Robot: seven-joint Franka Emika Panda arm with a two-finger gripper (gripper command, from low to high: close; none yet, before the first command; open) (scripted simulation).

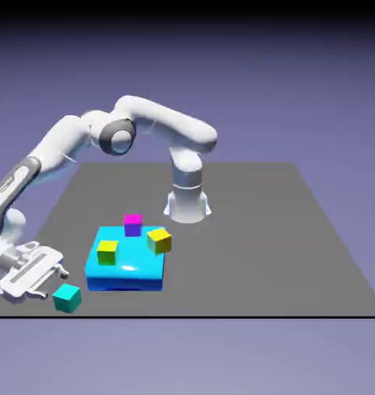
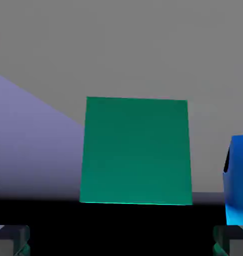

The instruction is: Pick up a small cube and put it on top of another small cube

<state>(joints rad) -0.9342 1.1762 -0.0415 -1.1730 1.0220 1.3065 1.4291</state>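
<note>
From where I stand, the teal cube (image 1: pixel 67 298) sits on the dark table (image 1: pixel 244 254) by its near edge, just off the large flat blue block (image 1: pixel 126 270) on the exterior view's left side. Beyond that cube from the block, the white arm (image 1: pixel 63 146) bends down low and tips its gripper (image 1: pixel 55 284) toward the cube, the two fingers wide apart with nothing between them, and the hand view has the cube's face square ahead of the tips. Up on the block rest a yellow cube (image 1: pixel 107 252), an orange-yellow cube (image 1: pixel 159 241) turned at an angle, and a magenta-and-purple cube (image 1: pixel 133 224) at its far side.
</note>
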